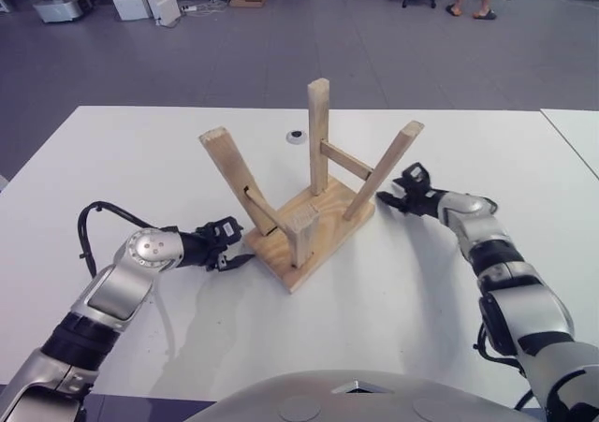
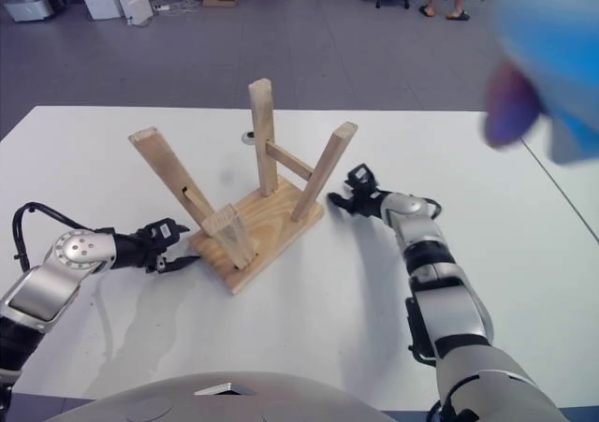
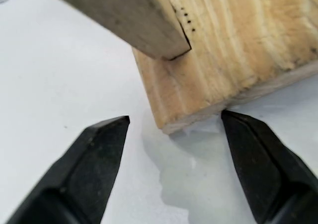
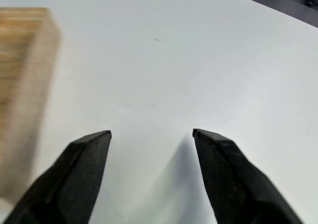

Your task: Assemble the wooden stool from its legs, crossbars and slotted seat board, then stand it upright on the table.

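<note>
Finds left gripper (image 1: 241, 259) spread open at the near corner of the seat board (image 1: 325, 240), stool (image 1: 318, 193) inverted on the table (image 1: 140, 160) with legs (image 1: 229, 165) up, right gripper (image 1: 391, 197) open beside its right leg (image 1: 386, 167); judges a lopsided flip liable to slide it or unseat legs.

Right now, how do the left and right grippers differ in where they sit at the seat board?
The left gripper faces a corner of the seat board, which lies just ahead of its fingers; the right gripper has bare table ahead, the board off to one side. The left gripper is at the board's left, the right gripper at its right. Both are open and empty.
</note>
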Robot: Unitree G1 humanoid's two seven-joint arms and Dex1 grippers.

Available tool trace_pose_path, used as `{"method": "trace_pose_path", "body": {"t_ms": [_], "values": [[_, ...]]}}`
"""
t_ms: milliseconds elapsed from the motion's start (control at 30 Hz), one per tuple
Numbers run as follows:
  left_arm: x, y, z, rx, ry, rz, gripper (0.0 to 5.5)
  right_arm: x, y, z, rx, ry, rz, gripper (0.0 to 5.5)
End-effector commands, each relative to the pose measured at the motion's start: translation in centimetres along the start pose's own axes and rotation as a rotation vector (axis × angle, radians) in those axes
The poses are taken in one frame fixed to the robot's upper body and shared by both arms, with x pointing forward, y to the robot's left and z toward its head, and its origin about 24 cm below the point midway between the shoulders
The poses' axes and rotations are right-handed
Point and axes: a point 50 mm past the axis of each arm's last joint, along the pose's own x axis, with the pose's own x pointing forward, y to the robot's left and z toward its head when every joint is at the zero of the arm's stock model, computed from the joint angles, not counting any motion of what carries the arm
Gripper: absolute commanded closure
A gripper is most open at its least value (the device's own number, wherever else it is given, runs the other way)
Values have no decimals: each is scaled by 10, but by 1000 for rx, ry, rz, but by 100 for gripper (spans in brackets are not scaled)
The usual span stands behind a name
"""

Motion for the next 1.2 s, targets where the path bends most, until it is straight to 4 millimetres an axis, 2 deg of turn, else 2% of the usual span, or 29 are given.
{"method": "trace_pose_path", "body": {"t_ms": [33, 133, 200, 267, 333, 367, 433, 467, 533, 633, 733, 767, 833, 900, 967, 1067, 1200], "values": [[12, -10, -25, -76, 91, 28, 209, -9, 22, -26, -22, 42, 240, 241], [28, 2, -12, -154, -50, 137, 209, -25, 33, -33, -82, 34, 325, 241], [34, 11, 0, -232, -167, 237, 209, -37, 35, -27, -96, -8, 255, 241], [25, 20, -2, -280, -211, 336, 209, -51, 27, -16, -44, -70, 52, 241], [8, 21, -11, -319, -216, 432, 209, -72, 18, -18, -3, -45, -170, 241], [-2, 19, -19, -329, -191, 495, 209, -83, 20, -25, 22, -19, -242, 241], [-15, 2, -28, -333, -121, 517, 209, -97, 40, -36, 76, 21, -283, 241], [-16, -8, -28, -333, -103, 494, 209, -98, 50, -39, 97, 28, -276, 241], [-9, -30, -15, -341, -103, 392, 209, -87, 72, -35, 146, 8, -240, 241], [10, -50, 12, -363, -133, 293, 209, -64, 91, -11, 200, -69, -193, 241], [19, -65, 31, -386, -160, 240, 209, -57, 107, 4, 198, -93, -101, 241], [19, -67, 38, -401, -184, 241, 209, -58, 115, 11, 200, -109, -52, 241], [15, -64, 64, -474, -312, 217, 209, -64, 125, 31, 240, -173, 9, 241], [4, -57, 97, -527, -484, 176, 209, -76, 128, 52, 285, -229, 33, 241], [-8, -53, 114, -549, -583, 158, 209, -89, 126, 68, 308, -270, 56, 241], [-23, -50, 123, -570, -641, 133, 209, -110, 120, 85, 297, -304, 73, 241], [-37, -47, 119, -570, -618, 120, 209, -126, 115, 96, 255, -325, 46, 241]]}}
